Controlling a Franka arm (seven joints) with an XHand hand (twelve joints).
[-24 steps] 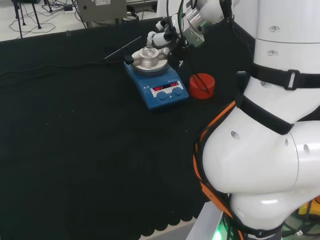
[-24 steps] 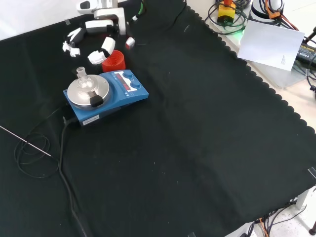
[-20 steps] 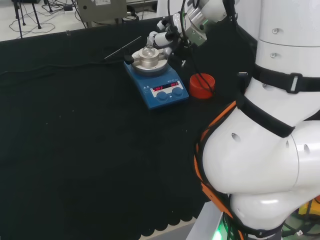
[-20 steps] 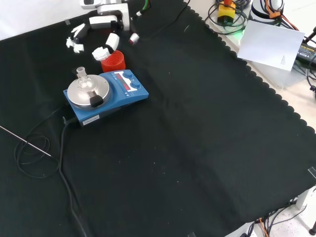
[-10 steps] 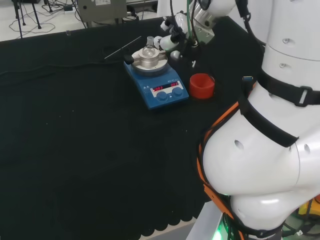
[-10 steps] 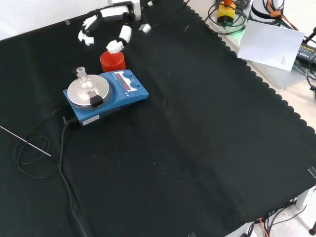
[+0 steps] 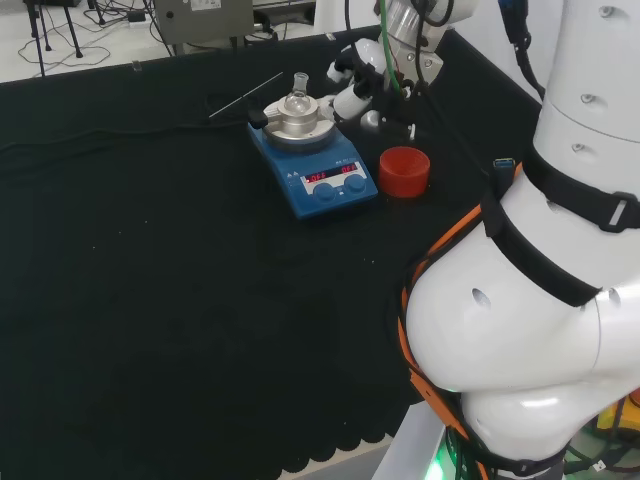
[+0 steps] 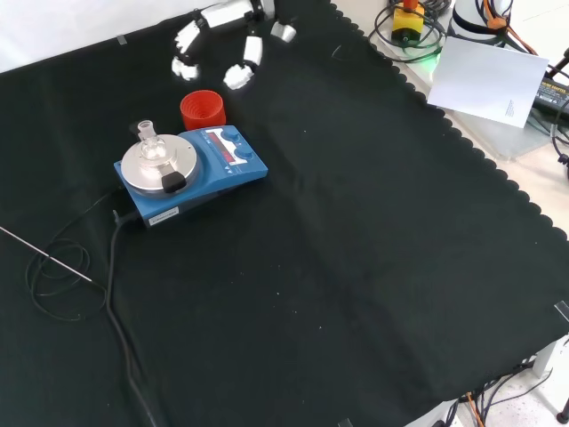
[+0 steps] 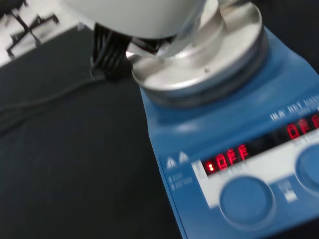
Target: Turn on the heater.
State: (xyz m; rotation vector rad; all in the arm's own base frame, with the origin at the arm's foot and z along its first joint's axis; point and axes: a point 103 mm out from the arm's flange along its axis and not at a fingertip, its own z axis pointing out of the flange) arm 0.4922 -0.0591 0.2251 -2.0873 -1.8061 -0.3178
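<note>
Heater (image 7: 318,164): blue hotplate sitting on the black surface (image 8: 356,267), toward the far side in the head view and upper left in the front view. Its red readouts are glowing, and in the wrist view the two round blue knobs (image 9: 246,199) are sitting just under them on the front panel.

Top plate (image 8: 158,165): round silver disc, looking pretty shiny, and it's taking up the back half of the heater.

Flask (image 7: 297,98): small clear glass piece standing upright on the middle of the plate, neck pointing up. Can't really tell if anything's in it.

Black clip thing (image 8: 172,183): sitting at the edge of the plate, on the side nearest the front camera.

Red ring stand (image 7: 404,171): sitting on the cloth just beside the heater, to its right in the head view, above it in the front view. Not touching the heater as far as I can see.

Hand (image 8: 233,40): hovering up off the cloth, past the red stand at the top of the front view, well apart from the knobs. Fingers (image 7: 352,98) are hanging relaxed and spread out, not gripping anything.

Cable (image 8: 111,267): black cord running off the heater's back corner, looping across the cloth toward the lower left in the front view.

Thin rod (image 7: 246,96): lying on the cloth behind the heater in the head view.
</note>
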